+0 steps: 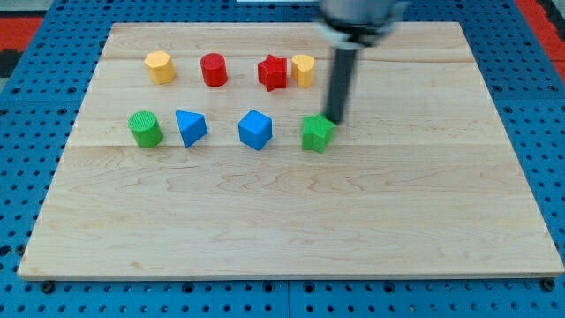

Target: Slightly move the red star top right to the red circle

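Note:
The red star (274, 72) lies near the board's top middle, close to a yellow block (304, 70) on its right. The red circle (214, 69) stands to the star's left, a short gap apart. My tip (335, 119) is below and to the right of the star, right beside the top right of the green star-shaped block (317, 133). The rod rises up to the arm at the view's top.
A yellow block (159, 66) sits at the top left. In a lower row stand a green cylinder (145, 129), a blue triangle (191, 127) and a blue block (255, 129). The wooden board (291, 221) lies on a blue pegboard.

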`<action>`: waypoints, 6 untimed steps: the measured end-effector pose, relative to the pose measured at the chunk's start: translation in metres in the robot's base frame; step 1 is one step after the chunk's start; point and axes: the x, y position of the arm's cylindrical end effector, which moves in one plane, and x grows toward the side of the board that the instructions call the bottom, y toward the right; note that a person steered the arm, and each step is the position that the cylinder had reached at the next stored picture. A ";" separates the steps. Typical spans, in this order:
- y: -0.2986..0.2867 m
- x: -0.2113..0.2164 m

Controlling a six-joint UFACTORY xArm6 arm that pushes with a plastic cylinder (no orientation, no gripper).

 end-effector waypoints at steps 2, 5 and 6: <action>0.022 -0.049; -0.054 -0.089; 0.006 -0.089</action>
